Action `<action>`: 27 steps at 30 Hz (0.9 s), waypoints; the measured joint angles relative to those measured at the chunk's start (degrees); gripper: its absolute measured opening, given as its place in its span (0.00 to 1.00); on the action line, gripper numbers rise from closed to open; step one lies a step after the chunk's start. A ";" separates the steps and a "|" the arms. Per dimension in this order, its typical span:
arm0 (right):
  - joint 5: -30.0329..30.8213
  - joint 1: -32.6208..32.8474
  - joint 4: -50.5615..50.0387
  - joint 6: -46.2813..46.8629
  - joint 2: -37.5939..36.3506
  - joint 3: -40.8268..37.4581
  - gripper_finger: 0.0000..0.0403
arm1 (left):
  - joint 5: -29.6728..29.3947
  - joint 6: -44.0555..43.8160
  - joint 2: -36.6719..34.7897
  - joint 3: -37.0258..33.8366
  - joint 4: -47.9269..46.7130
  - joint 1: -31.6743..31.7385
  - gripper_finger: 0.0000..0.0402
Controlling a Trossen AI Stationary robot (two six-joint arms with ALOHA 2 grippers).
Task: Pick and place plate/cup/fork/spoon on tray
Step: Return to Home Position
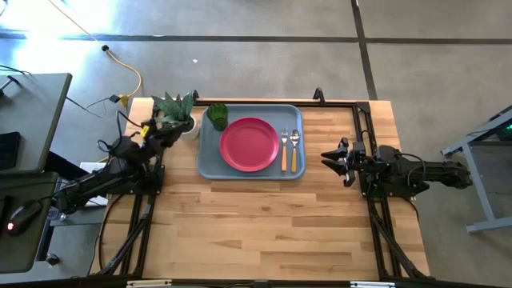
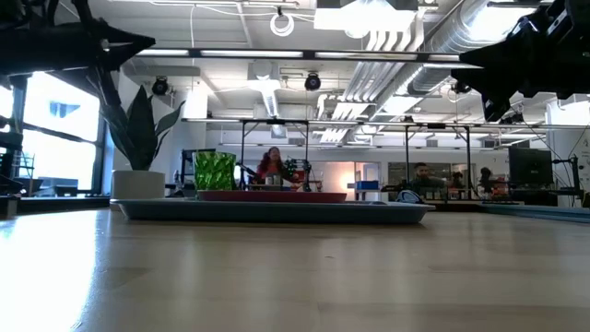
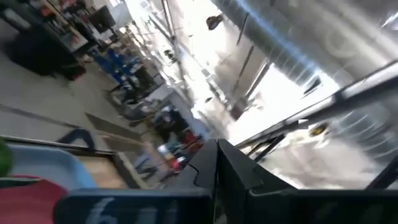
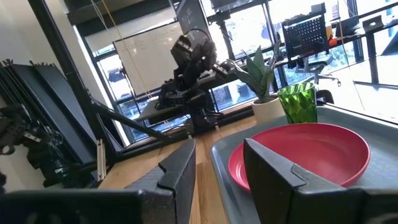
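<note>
The light blue-grey tray (image 1: 210, 164) lies at the table's far middle. On it lie the pink-red plate (image 1: 250, 144), the dark green cup (image 1: 218, 116) at its far left corner, and the fork (image 1: 284, 148) and spoon (image 1: 294, 148) side by side to the plate's right, orange handles toward the near edge. My left gripper (image 1: 166, 130) is off the tray's left side by the plant, raised, shut and empty; its fingers (image 3: 224, 168) show no gap. My right gripper (image 1: 330, 158) is right of the tray, raised, open and empty (image 4: 217, 149).
A leafy plant in a white pot (image 1: 178, 112) stands at the table's far left, close to my left gripper and the tray's corner. Black frame rails run along the table's left and right sides. The near half of the wooden table (image 1: 256, 232) is bare wood.
</note>
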 joint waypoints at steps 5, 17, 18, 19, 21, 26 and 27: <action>0.01 0.00 0.00 0.00 0.00 0.00 0.31 | -0.04 7.43 0.03 -0.07 -0.72 0.00 0.01; 0.00 0.00 0.00 -0.01 0.00 0.00 0.31 | -0.21 10.95 0.03 -0.07 -1.31 0.00 0.01; 0.02 0.01 0.00 -0.01 0.00 0.00 0.31 | -0.23 10.92 0.03 -0.07 -1.48 0.00 0.01; 0.00 0.00 0.00 -0.01 0.00 0.00 0.31 | -0.22 10.90 0.03 -0.07 -1.99 0.00 0.01; 0.00 0.02 0.00 -0.01 0.00 0.00 0.31 | -0.22 11.02 0.03 -0.07 -4.54 -0.02 0.01; 0.00 0.00 0.00 -0.01 0.02 0.00 0.31 | -0.22 12.32 0.03 -0.07 -11.88 -0.02 0.01; 0.02 0.00 0.00 -0.01 0.02 0.00 0.31 | -0.22 12.30 0.03 -0.07 -13.34 -0.02 0.01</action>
